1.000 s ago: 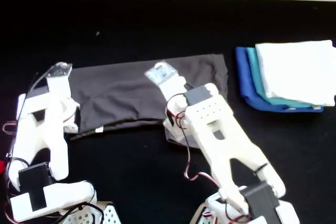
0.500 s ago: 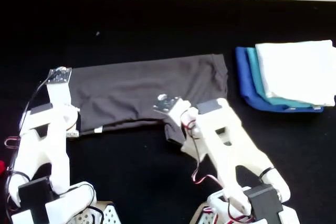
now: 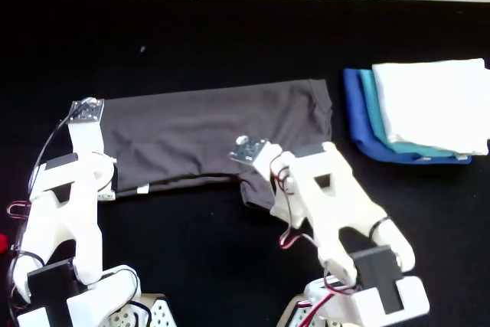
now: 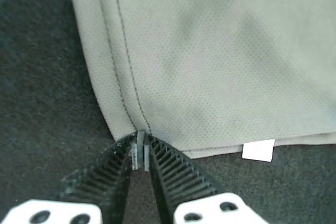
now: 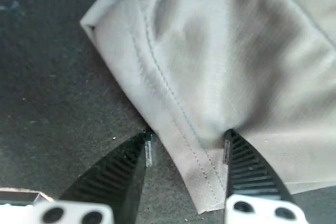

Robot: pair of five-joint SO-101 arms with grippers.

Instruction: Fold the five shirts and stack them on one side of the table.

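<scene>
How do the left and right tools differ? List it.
The left tool is shut on the hem of the gray shirt; the right tool is open, straddling a hem. The left tool sits farther from the folded stack; the right tool nearer. Both are at that shirt.

Black table (image 3: 230, 36) stretches behind the shirt (image 3: 199, 124); folded stack (image 3: 429, 105) stands right.

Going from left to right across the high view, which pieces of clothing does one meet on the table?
grey shirt, spread out → blue shirt → teal shirt → white shirt; the last three are folded in one stack.
</scene>
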